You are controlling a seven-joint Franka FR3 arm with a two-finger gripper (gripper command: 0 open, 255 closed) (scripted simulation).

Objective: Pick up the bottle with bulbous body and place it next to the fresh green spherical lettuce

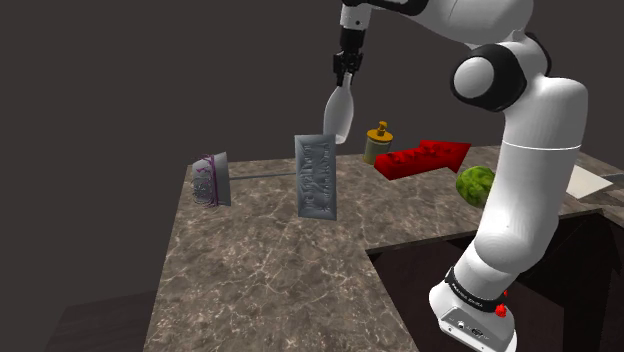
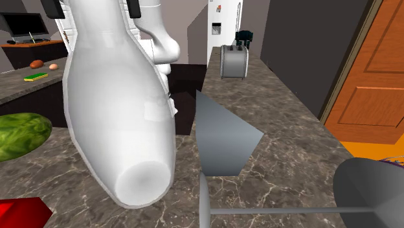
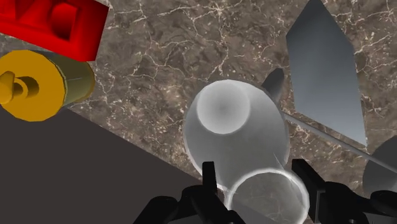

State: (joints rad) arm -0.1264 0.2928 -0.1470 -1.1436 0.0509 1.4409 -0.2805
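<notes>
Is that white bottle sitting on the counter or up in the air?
Up in the air: the white bottle hangs from the gripper, whose fingers clasp its neck, well above the counter.

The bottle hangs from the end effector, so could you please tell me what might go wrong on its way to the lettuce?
1. The end effector grips the bottle only at its narrow neck, wide body below; it may swing or slip.
2. The jar and red block stand between it and the lettuce; a low carry could knock them.
3. The lettuce is round; a nudge might roll it.
</notes>
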